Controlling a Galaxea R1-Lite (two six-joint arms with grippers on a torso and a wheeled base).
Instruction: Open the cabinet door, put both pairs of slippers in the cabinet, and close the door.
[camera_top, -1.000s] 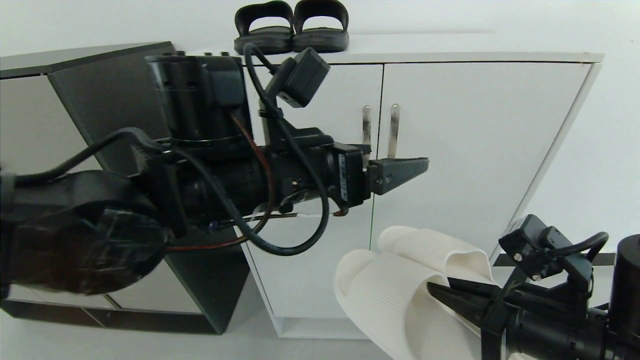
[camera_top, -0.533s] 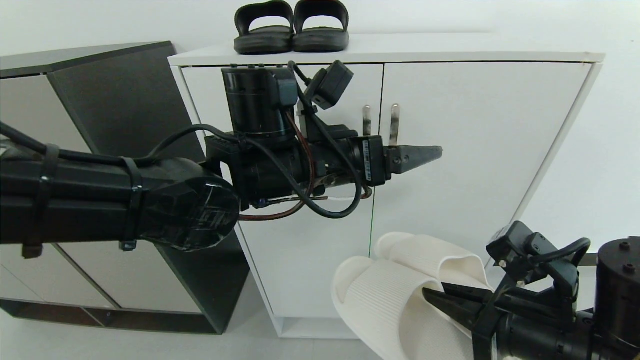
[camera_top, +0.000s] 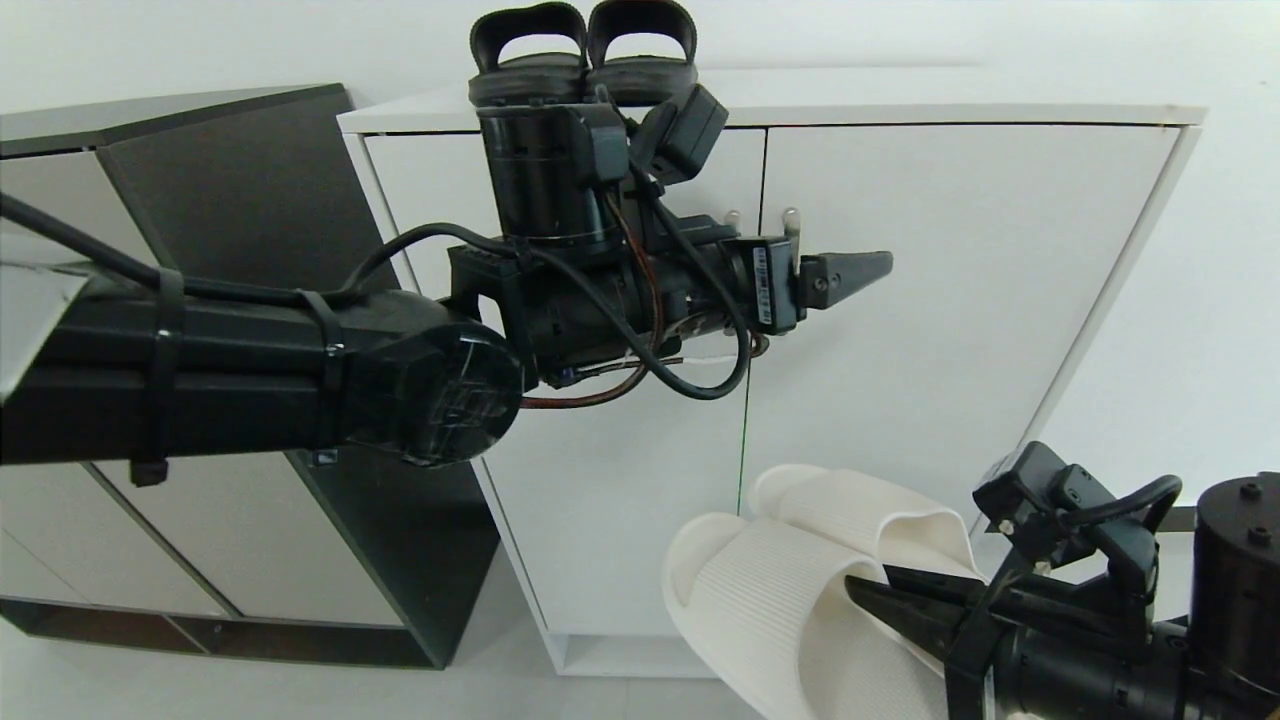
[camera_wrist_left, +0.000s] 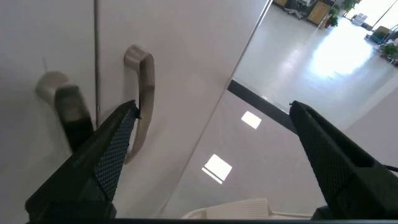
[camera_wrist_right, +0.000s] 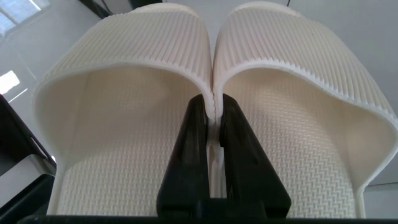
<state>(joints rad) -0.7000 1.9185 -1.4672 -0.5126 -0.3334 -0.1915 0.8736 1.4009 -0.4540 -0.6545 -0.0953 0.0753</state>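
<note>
Left end effector (camera_top: 868, 270) sits at the cabinet (camera_top: 950, 280) front, just toward 1 o'clock from the middle of the head view, fingers spread wide. In the left wrist view one finger lies just beside the right door handle (camera_wrist_left: 142, 81); contact cannot be confirmed. Right end effector (camera_wrist_right: 213, 102) is low at 5 o'clock, fingers pressed together and pinching the white slippers (camera_top: 790, 580) by their adjoining inner walls.

Finding: both doors are shut, so the step in hand is judged to be the opening of the cabinet door, with neither pair stowed. The black slippers (camera_top: 585, 60) rest side by side on the cabinet top at 12 o'clock.

Next move, as a judgement: bring the spread fingers either side of the handle, clamp on it, then pull along the door's swing, not straight back. The held pair should stay clear of that swing.

Orientation: the white slippers are held off the floor, rounded ends away from the right end effector and toward the cabinet, long axis running from 4 o'clock up to 10 o'clock. The handle's long axis is upright.
</note>
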